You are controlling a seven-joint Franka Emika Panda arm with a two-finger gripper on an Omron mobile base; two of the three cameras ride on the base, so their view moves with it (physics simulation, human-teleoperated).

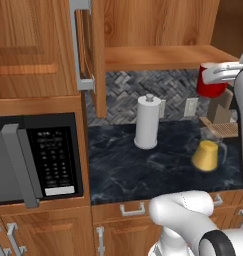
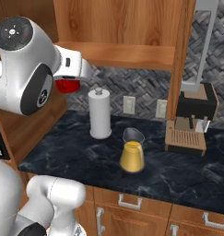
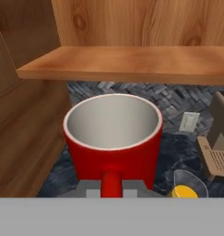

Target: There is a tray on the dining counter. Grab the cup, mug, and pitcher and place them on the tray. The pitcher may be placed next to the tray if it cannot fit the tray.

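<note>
Red mug [image 3: 112, 146] gripped by its handle in claw [image 3: 112, 186], raised above counter [image 1: 143, 170]

Warm wood cabinets [image 1: 33, 45] hang over a black marbled countertop [image 1: 143, 170], backed by grey herringbone tile [image 1: 128, 92]. A built-in microwave [image 1: 35, 160] sits left; drawers [image 2: 132, 203] run below.

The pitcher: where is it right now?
The pitcher stands on the black counter, right of the paper-towel roll and left of the coffee machine in the right base view.
</note>
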